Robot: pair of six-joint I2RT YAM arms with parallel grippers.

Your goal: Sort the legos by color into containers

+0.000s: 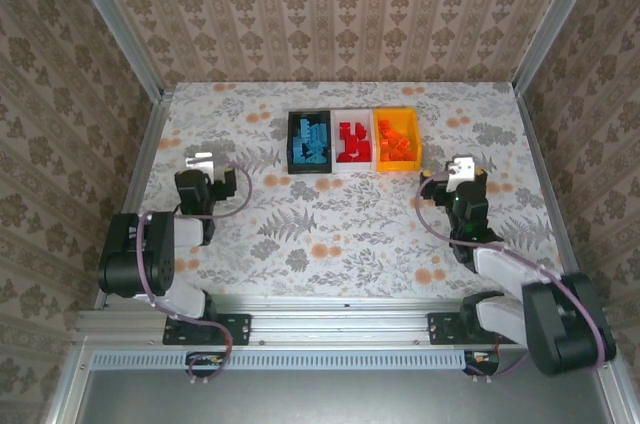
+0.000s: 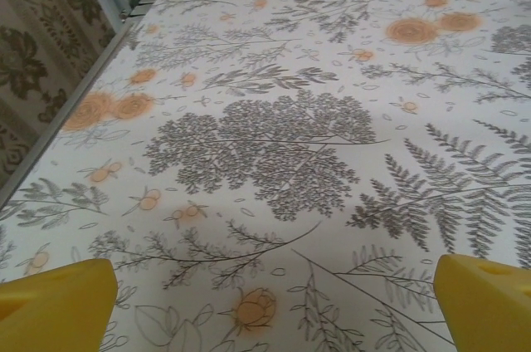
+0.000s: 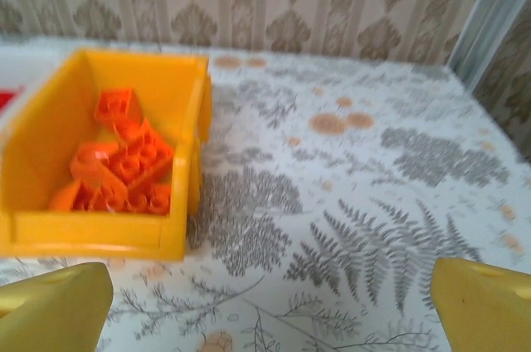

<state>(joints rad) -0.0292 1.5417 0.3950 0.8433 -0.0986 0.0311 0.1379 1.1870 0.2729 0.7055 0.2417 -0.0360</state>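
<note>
**Top external view.** Light blue plastic bricks (image 1: 310,142) fill the black rectangular plastic bin (image 1: 291,144). Red plastic bricks (image 1: 351,142) fill the white rectangular plastic bin (image 1: 353,169), and orange plastic bricks (image 1: 396,140) the orange-yellow rectangular plastic bin (image 1: 416,139). With one colour per bin, sorting appears complete. The row stands ahead of and between the left pincer (image 1: 203,158) and right pincer (image 1: 461,166), well apart from the left one but close to the right one.

**Left wrist view.** The left pincer (image 2: 265,306) is spread wide and holds nothing. The floral-patterned surface (image 2: 265,144) lies ahead.

**Right wrist view.** The right pincer (image 3: 265,310) is likewise wide open and empty. The orange-yellow bin (image 3: 91,232) sits ahead and to its left with the orange bricks (image 3: 120,165) inside, and the pincer is in motion.
</note>
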